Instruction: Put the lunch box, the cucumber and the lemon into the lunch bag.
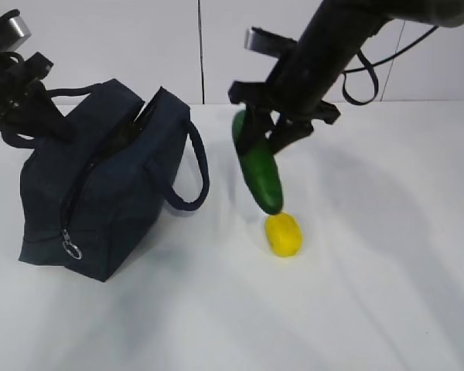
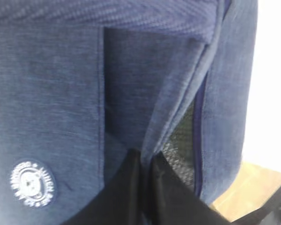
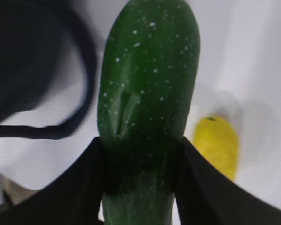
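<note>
The dark navy lunch bag (image 1: 108, 193) stands on the left of the table, its top zipper open. My left gripper (image 1: 46, 120) is at the bag's far upper edge. In the left wrist view it (image 2: 144, 161) is shut on a fold of the bag's (image 2: 51, 93) fabric beside the opening. My right gripper (image 1: 263, 127) is shut on the upper part of the dark green cucumber (image 1: 261, 170), which hangs tilted with its lower end just above the yellow lemon (image 1: 283, 234). The right wrist view shows the cucumber (image 3: 147, 84) pinched between both fingers (image 3: 79, 187), with the lemon (image 3: 216, 143) behind it on the table. The lunch box is out of view.
The bag's loop handle (image 1: 195, 166) droops toward the cucumber. A silver ring pull (image 1: 71, 249) hangs at the bag's near end. The white tabletop (image 1: 371, 270) stretches to the right and front, with a white wall behind.
</note>
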`<state>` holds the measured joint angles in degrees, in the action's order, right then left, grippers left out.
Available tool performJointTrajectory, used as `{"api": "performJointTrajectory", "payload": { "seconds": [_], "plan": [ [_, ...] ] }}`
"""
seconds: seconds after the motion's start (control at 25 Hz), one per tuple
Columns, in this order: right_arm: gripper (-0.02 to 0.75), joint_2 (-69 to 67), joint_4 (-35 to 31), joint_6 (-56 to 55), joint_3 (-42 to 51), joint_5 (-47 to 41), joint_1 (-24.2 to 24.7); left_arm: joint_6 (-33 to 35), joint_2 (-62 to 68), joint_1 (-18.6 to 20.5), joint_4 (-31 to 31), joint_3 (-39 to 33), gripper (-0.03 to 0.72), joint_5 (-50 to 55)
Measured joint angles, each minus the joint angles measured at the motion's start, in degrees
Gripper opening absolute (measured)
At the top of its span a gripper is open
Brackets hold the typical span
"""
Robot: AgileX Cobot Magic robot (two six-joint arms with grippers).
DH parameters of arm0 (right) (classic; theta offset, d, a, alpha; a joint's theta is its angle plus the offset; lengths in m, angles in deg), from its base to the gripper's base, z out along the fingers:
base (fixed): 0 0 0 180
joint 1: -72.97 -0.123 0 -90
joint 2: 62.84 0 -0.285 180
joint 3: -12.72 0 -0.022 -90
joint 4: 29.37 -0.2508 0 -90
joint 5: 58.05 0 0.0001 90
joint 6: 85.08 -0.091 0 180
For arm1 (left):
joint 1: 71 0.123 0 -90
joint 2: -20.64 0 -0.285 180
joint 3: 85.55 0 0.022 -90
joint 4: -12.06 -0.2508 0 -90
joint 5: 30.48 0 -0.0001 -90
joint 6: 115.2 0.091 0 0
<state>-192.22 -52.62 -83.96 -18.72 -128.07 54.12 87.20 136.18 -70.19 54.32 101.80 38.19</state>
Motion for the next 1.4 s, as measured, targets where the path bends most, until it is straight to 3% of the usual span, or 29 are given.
{"api": "performJointTrajectory", "payload": {
  "seconds": [0.24,0.48,0.84,1.12,1.4],
  "plan": [
    [0.318,0.3,-24.2,6.2,-6.1,-0.1,0.0,-0.1,0.0,0.0,0.1,0.0,-0.008,0.0],
    [0.318,-0.2,-37.0,7.7,-6.4,1.7,-0.1,0.5,0.0,0.0,7.0,0.0,-0.008,-0.1],
    [0.318,-6.9,-39.6,8.9,-6.5,3.7,-0.1,4.7,0.0,0.0,18.3,0.0,-0.008,-0.2],
    [0.322,-11.0,-41.4,9.0,-6.5,8.0,-1.6,5.5,0.0,0.0,19.8,0.0,-0.008,-0.2],
    [0.391,-12.8,-42.2,9.1,-6.5,11.3,-3.4,6.0,0.0,0.0,21.3,0.0,-0.008,-0.3]
  ]
}}
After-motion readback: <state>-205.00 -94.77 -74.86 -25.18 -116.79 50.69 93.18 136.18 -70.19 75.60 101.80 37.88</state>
